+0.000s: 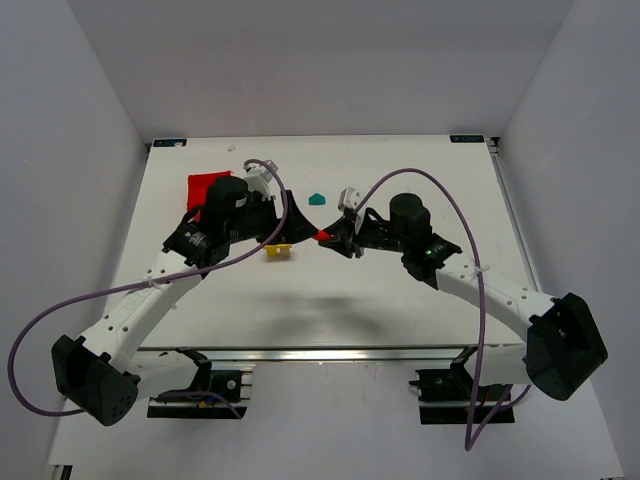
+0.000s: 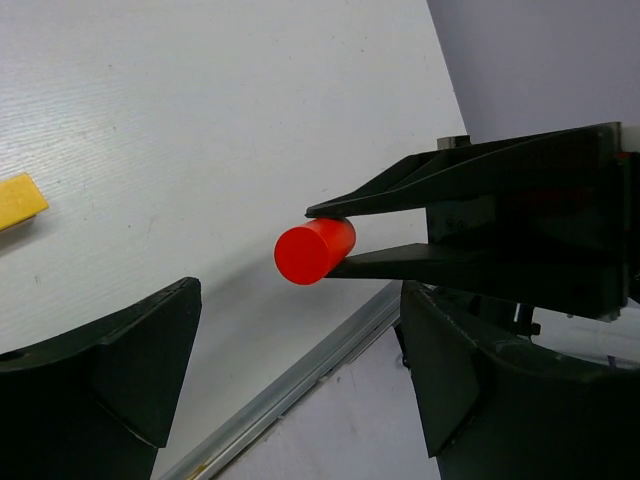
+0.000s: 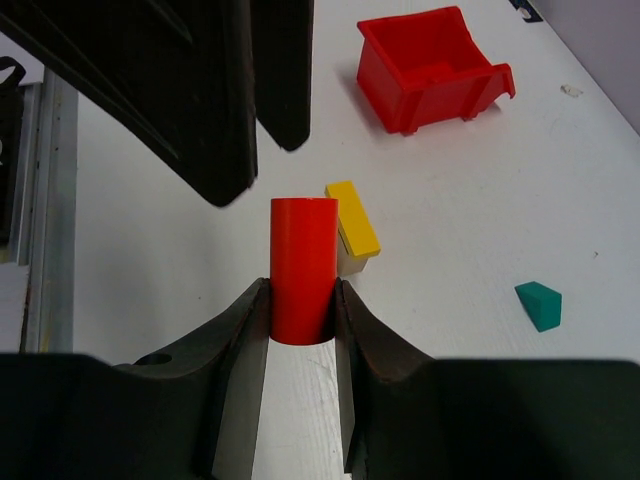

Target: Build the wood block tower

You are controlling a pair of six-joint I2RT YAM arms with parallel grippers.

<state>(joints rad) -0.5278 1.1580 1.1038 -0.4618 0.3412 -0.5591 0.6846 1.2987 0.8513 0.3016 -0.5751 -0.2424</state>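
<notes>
**Right gripper pinches red cylinder mid-counter; left gripper spread beside it**

Right gripper (image 3: 302, 295) has its jaws pressed onto the red cylinder (image 3: 303, 260), gripping one end so the free end sticks out toward the left gripper (image 2: 300, 330). That gripper is spread wide with nothing between its jaws, and its fingertips sit just beside the cylinder's free end without touching it. Both meet near the middle of the counter (image 1: 330, 300).

In the top view, the yellow block (image 1: 277, 251) lies on top of a wood-coloured one at about 8 o'clock from the cylinder, close by. The teal piece (image 1: 317, 198) sits alone at 12 o'clock, near but apart. The red bin (image 1: 205, 187) stands at 10 o'clock, partly hidden behind the left arm. No other blocks are stacked.

The counter is a matte white board. Pale grey walls enclose it at 9, 12 and 3 o'clock, and a metal rail (image 1: 330, 353) runs along the near edge at 6 o'clock. Bare white surface shows in the upper right, beyond the right arm, and toward 6 o'clock between the two forearms. A purple cable (image 1: 440, 190) arcs above each arm.
</notes>
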